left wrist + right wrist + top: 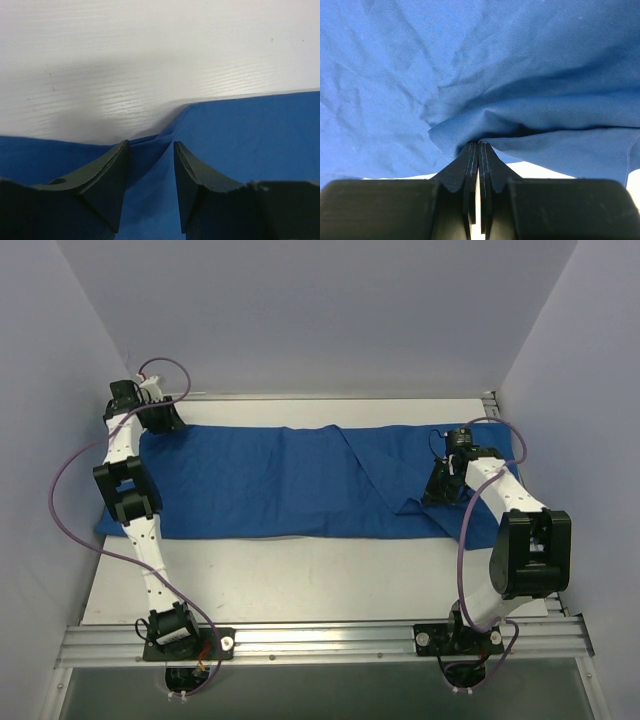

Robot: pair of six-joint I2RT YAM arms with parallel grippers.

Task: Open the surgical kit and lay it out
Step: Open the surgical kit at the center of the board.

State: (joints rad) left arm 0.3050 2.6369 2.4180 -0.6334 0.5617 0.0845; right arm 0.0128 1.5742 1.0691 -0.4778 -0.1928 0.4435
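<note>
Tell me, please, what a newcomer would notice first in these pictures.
The deep-blue drape lies spread across the white table, folded over right of centre. The right gripper is shut on a bunched fold at its right end, while the left gripper stands open over its far left edge.

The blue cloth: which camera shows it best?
The top external view: the whole blue cloth lies spread across the table. The left wrist view shows only its edge at the open left gripper; the right wrist view a close-up of the cloth, with a fold pinched in the right gripper.
</note>
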